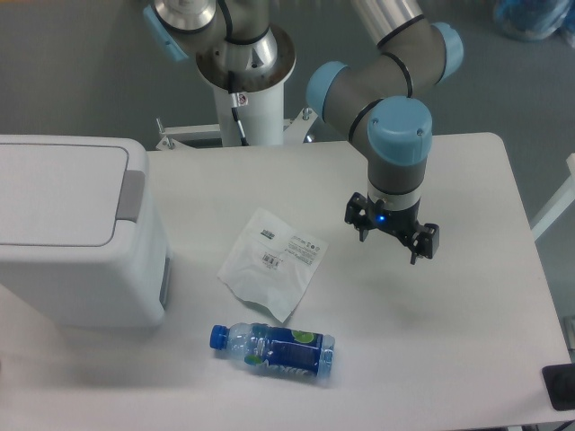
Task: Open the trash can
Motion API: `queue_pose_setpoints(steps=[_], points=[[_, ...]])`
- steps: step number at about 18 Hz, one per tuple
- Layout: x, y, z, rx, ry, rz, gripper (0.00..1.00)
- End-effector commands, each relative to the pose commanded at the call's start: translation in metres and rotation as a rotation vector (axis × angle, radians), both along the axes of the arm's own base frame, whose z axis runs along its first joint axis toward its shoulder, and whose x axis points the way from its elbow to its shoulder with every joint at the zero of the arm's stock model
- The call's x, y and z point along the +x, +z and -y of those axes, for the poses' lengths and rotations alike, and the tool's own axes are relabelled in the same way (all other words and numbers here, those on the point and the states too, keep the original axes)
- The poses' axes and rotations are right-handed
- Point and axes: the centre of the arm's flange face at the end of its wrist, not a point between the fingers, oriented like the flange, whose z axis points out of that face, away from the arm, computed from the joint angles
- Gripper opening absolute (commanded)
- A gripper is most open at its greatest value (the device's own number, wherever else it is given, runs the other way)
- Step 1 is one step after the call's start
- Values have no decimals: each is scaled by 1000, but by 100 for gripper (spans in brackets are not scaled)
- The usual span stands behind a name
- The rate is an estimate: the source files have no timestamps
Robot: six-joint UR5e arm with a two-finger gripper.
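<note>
The trash can (72, 224) is a big white box at the table's left edge. Its flat lid lies shut, with a grey push tab (132, 196) on the lid's right edge and a grey panel on its right side. My gripper (389, 249) hangs above the table right of centre, well away from the can. Its two dark fingers stand apart with nothing between them.
A white plastic pouch (271, 262) with labels lies flat in the middle of the white table (467, 197). A clear bottle (274, 348) with a blue cap and blue label lies on its side near the front edge. The arm's base post (244, 99) stands at the back.
</note>
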Motion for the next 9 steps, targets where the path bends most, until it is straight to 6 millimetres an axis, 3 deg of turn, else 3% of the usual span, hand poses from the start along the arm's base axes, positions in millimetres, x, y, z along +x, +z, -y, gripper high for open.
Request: queue_pose_setpoints(steps=[6, 9], points=[[2, 6, -2, 16, -11, -3, 100], [5, 0, -6, 12, -19, 4, 100]])
